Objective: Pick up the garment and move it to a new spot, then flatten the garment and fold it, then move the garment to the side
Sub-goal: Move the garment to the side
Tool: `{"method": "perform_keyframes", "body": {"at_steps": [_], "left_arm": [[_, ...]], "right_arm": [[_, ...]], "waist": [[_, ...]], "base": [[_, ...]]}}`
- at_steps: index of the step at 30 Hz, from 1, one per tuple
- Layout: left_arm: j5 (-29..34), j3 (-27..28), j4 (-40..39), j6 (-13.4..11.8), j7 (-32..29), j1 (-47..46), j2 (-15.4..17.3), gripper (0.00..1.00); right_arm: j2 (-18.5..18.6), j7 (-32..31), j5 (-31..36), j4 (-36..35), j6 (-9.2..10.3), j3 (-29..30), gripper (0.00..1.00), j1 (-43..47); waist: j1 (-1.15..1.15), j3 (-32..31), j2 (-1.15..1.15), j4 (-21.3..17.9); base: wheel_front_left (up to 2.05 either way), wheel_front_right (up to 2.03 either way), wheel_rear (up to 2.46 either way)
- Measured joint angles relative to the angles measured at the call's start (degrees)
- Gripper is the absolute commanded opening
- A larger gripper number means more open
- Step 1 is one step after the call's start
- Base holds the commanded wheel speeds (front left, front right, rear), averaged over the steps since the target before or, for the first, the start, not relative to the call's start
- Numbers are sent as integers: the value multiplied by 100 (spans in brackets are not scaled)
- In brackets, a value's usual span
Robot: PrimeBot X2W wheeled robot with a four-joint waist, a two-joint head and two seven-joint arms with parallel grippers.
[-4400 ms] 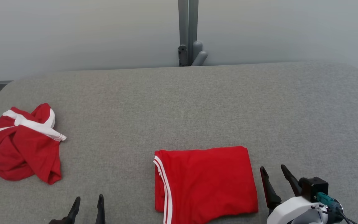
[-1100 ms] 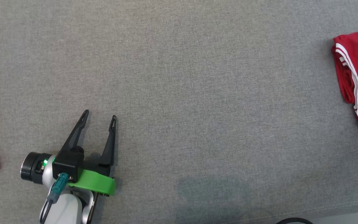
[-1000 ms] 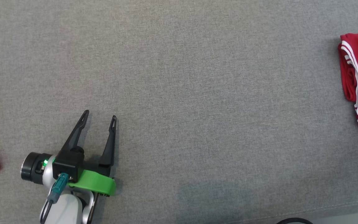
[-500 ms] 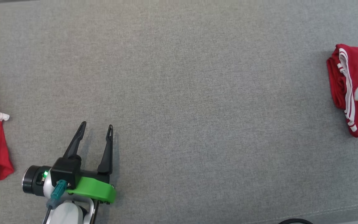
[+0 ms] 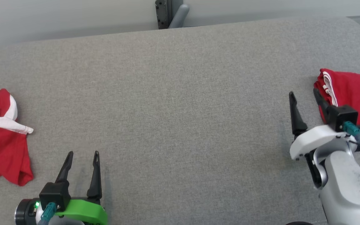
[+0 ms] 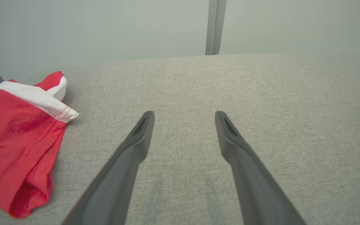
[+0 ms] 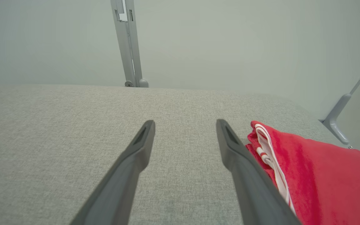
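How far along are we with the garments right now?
Done: the folded garment lies on the right of the table; the open right claw beside it grips nothing. In hand: nothing; the left claw is open too. Left: the crumpled garment at left, not yet folded.

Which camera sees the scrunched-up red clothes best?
The left wrist view: the crumpled garment is close and big, with its white band and stitching clear. The head view shows it from above, smaller, cut by the left edge. The right wrist view faces the folded garment instead.
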State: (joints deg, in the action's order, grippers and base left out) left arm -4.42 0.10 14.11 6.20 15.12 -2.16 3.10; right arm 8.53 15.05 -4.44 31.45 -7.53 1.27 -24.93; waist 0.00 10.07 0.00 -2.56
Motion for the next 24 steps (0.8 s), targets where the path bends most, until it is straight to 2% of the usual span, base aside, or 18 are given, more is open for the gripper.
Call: {"method": "perform_keyframes", "body": {"at_steps": [11,24], "left_arm": [[-272,353,165,18,0,440,-20,100],[-644,389,391,19,1,541,-23,100]], "right_arm": [[-242,0,-90,-428,0,-332,100,970],[-438,0,-37,-526,0,-378,100,1443]], "waist": [[0,-640,0,98],[0,-1021,0,108]], "base": [[0,0,0],[0,0,0]]}}
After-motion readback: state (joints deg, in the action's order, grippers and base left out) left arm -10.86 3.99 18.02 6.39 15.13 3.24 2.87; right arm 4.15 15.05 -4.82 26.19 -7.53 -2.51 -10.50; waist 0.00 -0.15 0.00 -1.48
